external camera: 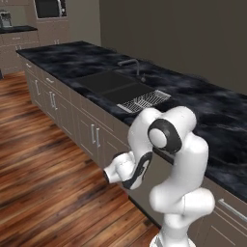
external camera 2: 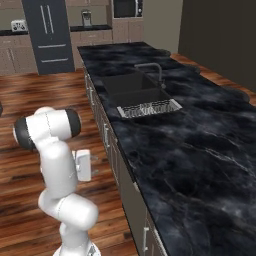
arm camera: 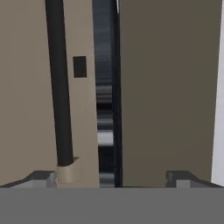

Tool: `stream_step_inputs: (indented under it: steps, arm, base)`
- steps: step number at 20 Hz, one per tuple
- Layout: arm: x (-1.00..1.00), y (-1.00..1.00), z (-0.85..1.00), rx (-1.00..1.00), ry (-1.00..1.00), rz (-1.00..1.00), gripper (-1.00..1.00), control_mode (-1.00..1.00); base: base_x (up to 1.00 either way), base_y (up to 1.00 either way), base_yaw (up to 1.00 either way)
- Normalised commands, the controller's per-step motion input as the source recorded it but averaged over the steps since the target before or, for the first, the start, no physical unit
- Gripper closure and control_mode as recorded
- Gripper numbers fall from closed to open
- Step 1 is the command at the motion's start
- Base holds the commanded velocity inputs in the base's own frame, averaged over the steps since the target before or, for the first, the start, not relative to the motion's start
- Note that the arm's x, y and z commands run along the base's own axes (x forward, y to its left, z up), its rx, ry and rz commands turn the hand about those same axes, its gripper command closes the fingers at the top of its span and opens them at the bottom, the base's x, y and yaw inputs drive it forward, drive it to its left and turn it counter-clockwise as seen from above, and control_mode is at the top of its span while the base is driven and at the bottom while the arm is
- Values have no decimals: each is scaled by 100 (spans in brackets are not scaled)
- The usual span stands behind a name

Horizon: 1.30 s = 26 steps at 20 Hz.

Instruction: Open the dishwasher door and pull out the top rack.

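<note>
While the long black counter with its sink and wire drying tray runs across both base views, the work sits below it: the dishwasher door, a taupe panel under the counter edge, appears shut, so the first step looks to be in hand and the top rack behind it cannot be seen. Its dark bar handle crosses the hand view, rolled upright there, near one fingertip. The gripper stands wide apart, holding nothing and touching nothing. Next, I judge, it must shift sideways to straddle the bar, close, then pull outward and down.
</note>
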Motion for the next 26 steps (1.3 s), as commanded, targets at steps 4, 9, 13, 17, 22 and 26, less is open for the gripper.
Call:
stream_step_inputs:
  steps: [4, 9, 13, 17, 22, 26]
  arm:
    - [21, -5, -20, -3, 0, -2, -100, -100]
    - [23, -11, -14, -3, 0, -2, -100, -100]
    - [23, -15, -1, -1, 0, -4, -100, -100]
    - [27, -17, 0, 0, 0, -5, -100, -100]
    - [26, -16, -1, 0, 0, -4, -100, -100]
    - [16, -19, -6, 0, 0, -3, -100, -100]
  base:
    - [0, 0, 0]
    - [0, 0, 0]
    - [0, 0, 0]
    - [0, 0, 0]
    - [0, 0, 0]
    - [0, 0, 0]
